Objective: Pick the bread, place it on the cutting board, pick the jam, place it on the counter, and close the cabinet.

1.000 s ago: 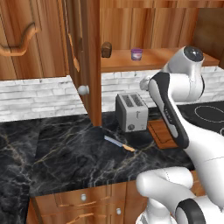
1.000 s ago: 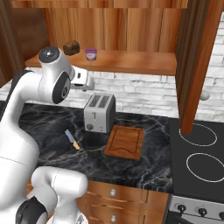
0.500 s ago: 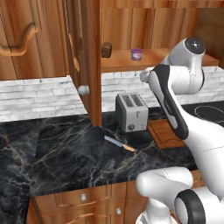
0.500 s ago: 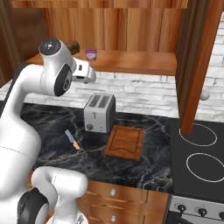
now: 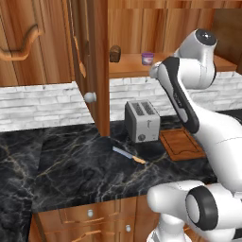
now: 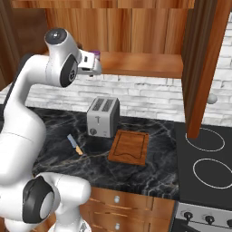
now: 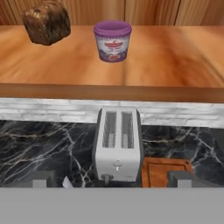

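- We see our gripper [image 7: 112, 179] with its two dark tips spread wide and nothing between them, facing the open cabinet [image 5: 90, 71] shelf from in front.
- The bread [image 7: 47, 22], a dark brown chunk, sits on the wooden shelf to the left of the jam [image 7: 113, 40]; the two stand near each other but apart. In the left base view the bread [image 5: 115, 53] is toward the shelf's door side, the jam [image 5: 148, 58] further along.
- The cutting board [image 6: 130, 147] lies flat on the black marble counter [image 5: 71, 165], just beside the toaster [image 6: 103, 116], bare and ready to receive the loaf.
- A knife [image 5: 128, 155] lies on the counter in front of the toaster, apart from the board.
- We judge the bread pick is not yet begun; the hand looks centred more toward the jam than the bread, so a straight advance risks knocking the jar over or pushing it back.
- The open door hangs close beside the bread's end of the shelf; swinging the wrist that way could strike its edge.
- The loaf's rounded top may let it slip from a shallow pinch, and on the way down it could clip the shelf lip or the toaster.
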You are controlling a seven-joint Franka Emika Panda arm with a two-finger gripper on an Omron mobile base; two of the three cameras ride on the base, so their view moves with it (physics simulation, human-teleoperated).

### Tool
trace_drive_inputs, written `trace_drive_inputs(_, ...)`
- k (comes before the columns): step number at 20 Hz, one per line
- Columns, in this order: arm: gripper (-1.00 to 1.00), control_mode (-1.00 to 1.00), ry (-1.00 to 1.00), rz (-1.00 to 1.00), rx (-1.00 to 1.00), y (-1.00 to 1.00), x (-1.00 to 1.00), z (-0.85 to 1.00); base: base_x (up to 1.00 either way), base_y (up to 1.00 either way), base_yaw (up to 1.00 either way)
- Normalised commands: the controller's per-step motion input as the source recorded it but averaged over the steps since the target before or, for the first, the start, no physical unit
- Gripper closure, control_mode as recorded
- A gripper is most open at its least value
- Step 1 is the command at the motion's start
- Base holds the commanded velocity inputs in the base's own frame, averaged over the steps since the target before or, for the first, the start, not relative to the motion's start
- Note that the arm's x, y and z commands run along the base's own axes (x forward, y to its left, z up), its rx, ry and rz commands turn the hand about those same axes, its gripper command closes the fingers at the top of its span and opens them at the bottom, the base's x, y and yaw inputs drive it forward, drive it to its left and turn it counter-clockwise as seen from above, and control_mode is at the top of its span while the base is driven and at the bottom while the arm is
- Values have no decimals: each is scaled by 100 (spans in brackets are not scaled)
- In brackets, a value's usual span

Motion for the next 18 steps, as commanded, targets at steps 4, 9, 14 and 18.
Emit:
trace_drive_inputs(4,-100,-100,0,0,0,0,33,9,0,0,0)
trace_drive_inputs(9,-100,-100,0,0,0,0,37,6,0,0,0)
trace_drive_inputs(14,-100,-100,0,0,0,0,39,1,0,0,0)
trace_drive_inputs(18,-100,-100,0,0,0,0,37,0,0,0,0)
